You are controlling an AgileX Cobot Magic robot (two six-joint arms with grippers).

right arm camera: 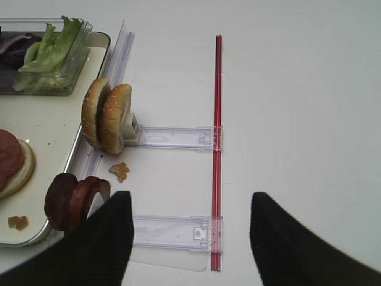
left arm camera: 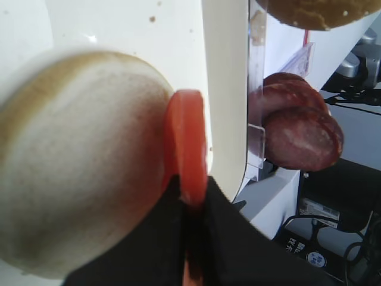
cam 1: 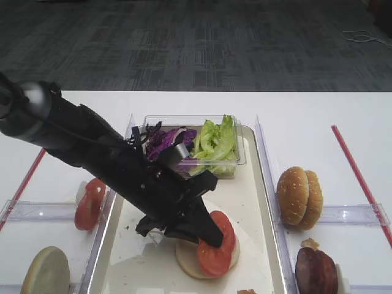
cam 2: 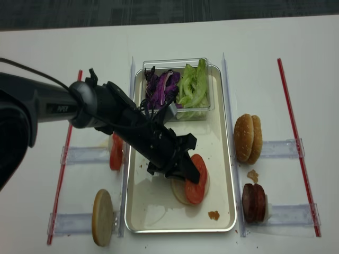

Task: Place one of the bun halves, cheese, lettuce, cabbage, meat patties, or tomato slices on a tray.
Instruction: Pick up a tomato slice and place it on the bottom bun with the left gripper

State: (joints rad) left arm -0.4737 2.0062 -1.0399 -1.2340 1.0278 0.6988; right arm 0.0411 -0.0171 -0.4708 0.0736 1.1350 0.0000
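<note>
Tomato is what your left gripper (cam 1: 211, 236) has: a bright red, thin round tomato slice (cam 1: 218, 246) pinched edge-on between fully closed jaws, held over the pale cream cut face of a round bun half (cam 2: 183, 191) lying on the long cream-white tray with the silvery rim (cam 2: 220, 159). Behind them on the tray you see a clear plastic tub (cam 1: 236, 160) with frilly green lettuce (cam 1: 215, 142) and purple shredded cabbage (cam 1: 168, 141). Your right gripper (right arm camera: 190, 241) hangs with jaws wide apart, holding nothing, over the white table (right arm camera: 297, 89).
</note>
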